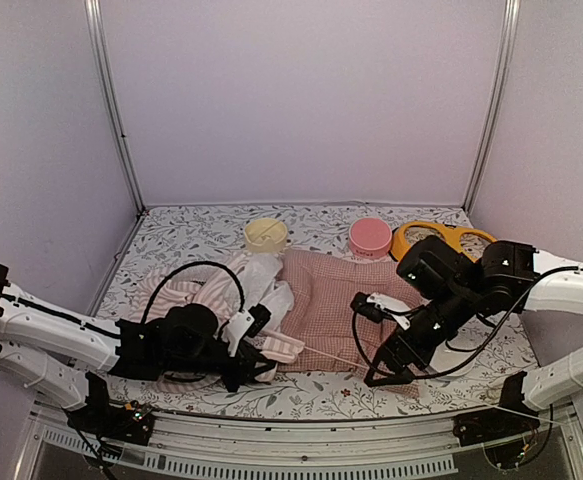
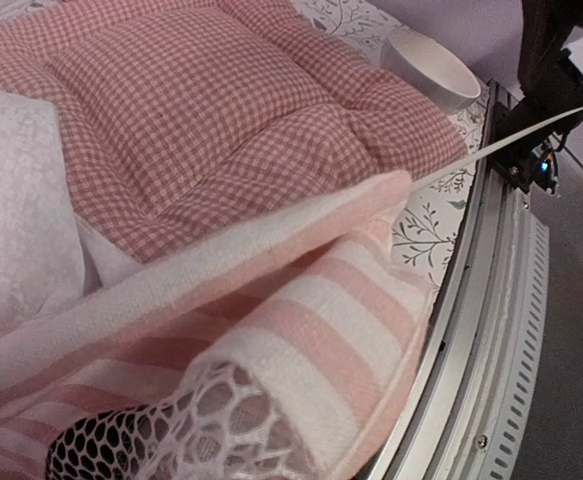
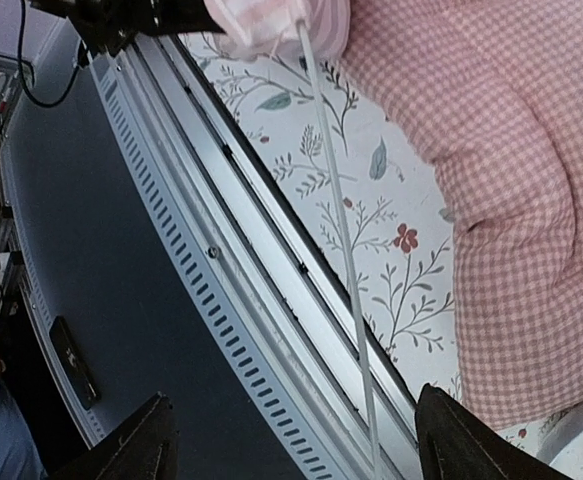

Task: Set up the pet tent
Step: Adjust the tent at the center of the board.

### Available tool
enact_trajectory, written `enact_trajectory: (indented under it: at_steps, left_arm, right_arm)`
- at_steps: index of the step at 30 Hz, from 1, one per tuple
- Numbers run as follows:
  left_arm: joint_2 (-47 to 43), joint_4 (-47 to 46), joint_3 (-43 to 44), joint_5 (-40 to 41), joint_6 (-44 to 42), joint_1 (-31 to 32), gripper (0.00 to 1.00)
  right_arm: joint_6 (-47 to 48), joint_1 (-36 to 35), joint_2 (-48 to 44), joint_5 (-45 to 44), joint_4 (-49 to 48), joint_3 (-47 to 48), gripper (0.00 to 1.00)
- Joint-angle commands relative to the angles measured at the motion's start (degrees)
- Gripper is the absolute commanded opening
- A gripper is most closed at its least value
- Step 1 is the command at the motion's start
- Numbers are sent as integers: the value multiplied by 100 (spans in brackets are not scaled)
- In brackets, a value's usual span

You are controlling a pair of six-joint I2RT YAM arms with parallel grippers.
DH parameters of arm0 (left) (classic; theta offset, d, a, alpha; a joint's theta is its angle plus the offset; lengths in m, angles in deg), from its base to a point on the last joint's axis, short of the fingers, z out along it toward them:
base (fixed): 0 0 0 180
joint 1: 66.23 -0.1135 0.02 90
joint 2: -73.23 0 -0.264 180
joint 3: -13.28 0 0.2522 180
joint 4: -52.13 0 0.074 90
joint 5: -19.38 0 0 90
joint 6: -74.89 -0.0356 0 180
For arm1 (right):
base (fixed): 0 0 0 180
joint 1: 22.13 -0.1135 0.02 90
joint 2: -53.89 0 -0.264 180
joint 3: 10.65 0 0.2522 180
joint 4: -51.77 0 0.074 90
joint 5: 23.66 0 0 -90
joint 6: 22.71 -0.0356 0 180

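A metal rail (image 3: 241, 290) runs along the near edge of the table (image 1: 171, 235). Just over that edge, right of the middle, the right gripper (image 3: 296, 425) has its 2 fingers spread wide and holds nothing. A thin white pole (image 3: 336, 210) lies between them, over the flowered cloth, and runs left into a pink hem. At the near-left, the left gripper (image 1: 243, 368) is closed tight on a fold of the pet tent (image 1: 196, 295), though cloth hides its fingers in its own wrist view. The tent lies collapsed in a crumpled heap on the left half of the table, pink and white stripes and white mesh (image 2: 101, 450) showing, with its right side lapping onto a pink checked cushion (image 1: 321, 295). The cushion lies flat in the middle of the table. Along the far edge stand 1 yellow bowl (image 1: 266, 235) and 1 pink bowl (image 1: 370, 237), with an orange ring (image 1: 441, 238) toward the far-right corner.
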Motion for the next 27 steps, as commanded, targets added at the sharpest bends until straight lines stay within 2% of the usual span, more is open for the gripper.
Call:
enact_trajectory:
  at_steps: [1,5,11,13,16,18,27]
  left_arm:
    - [-148,-190,-62,-125,25,-105,0]
    - [-237,-97,-78,-157,-1,-160,0]
    - [-465,-43,-131,-156,-3,-238,0]
    - [-506,-35,-92,-188,-25,-256,0]
    - [-553,32,5,-198,-95,-289,0]
    - [-605,126,99,-159,-156,-334,0]
    - [-604,339,813,-395,-536,-1138,0]
  right_arm:
    - [-25,-181,-33,180,333,-297,83]
    - [-87,-218,-96,280,450,-328,80]
    - [-199,-233,40,190,574,-315,63]
    - [-224,-232,111,208,448,-323,51]
    - [-244,-231,342,-177,257,-58,16]
    - [-228,-226,643,-880,286,345,1]
    - [110,671,1997,-2754,-48,2181,0]
